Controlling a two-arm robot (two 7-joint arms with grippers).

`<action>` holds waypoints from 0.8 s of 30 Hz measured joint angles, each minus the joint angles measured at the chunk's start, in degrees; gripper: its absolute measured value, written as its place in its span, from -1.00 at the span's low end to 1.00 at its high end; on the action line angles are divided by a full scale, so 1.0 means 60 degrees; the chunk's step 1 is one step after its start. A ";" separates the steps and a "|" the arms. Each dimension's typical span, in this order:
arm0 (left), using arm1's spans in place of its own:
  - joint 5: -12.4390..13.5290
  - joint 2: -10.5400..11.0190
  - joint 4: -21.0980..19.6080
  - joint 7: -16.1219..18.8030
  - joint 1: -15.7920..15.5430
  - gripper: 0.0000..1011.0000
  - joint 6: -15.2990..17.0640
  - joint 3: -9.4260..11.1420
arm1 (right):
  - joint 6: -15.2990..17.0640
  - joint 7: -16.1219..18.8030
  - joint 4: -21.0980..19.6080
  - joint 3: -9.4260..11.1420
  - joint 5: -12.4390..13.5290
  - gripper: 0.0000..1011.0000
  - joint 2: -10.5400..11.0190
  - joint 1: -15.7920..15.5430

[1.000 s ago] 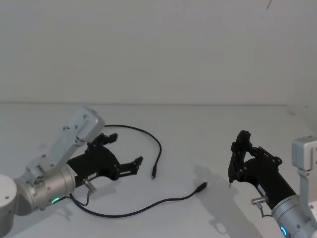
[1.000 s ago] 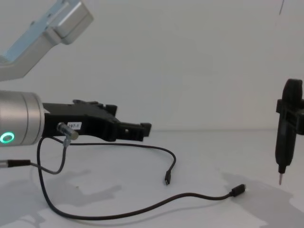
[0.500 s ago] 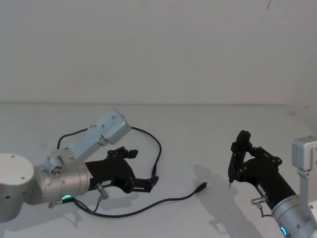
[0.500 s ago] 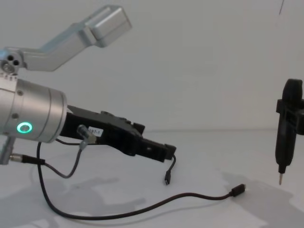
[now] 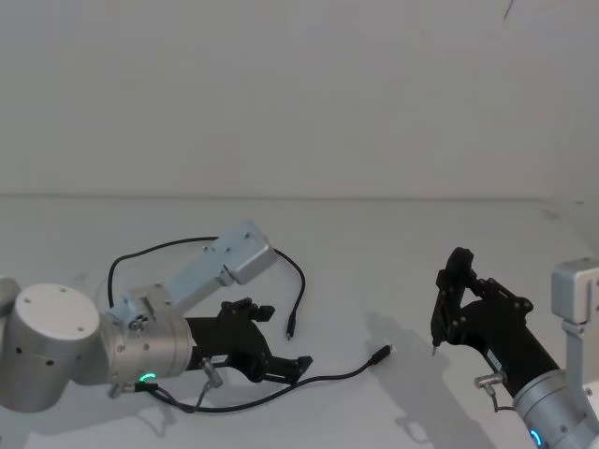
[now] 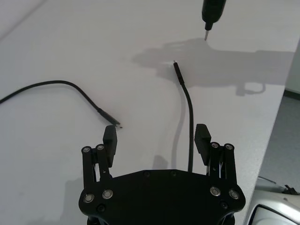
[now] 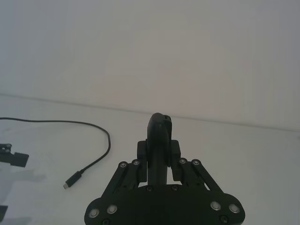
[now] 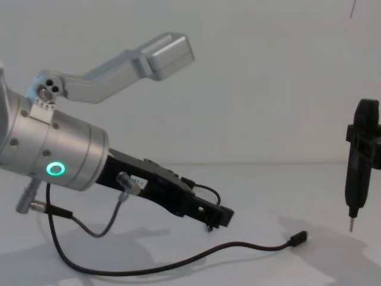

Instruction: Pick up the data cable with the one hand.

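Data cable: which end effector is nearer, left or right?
Left. The left end effector is at the data cable, open, the cable running between its fingers. The right end effector, shut on a pen-shaped tool, sits apart beyond the plug end.

A plain, pale wall rises behind a white, matte bench and meets it along the straight far edge. Soft grey shadows lie on the bench. A thin dark mark crosses the wall's upper right corner.
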 joint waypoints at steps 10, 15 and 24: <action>0.0093 -0.0266 0.0362 -0.0146 -0.0301 0.98 0.0373 0.0392 | 0.0000 0.0000 0.0000 0.0000 0.0000 -0.45 0.0000 0.0000; 0.0188 -0.0385 0.0563 -0.0169 -0.0420 0.98 0.0470 0.0552 | 0.0000 0.0000 0.0000 0.0000 0.0000 -0.45 0.0000 0.0000; 0.0369 -0.0624 0.0955 -0.0186 -0.0616 0.98 0.0616 0.0787 | 0.0000 0.0000 0.0000 0.0000 0.0000 -0.45 0.0000 0.0000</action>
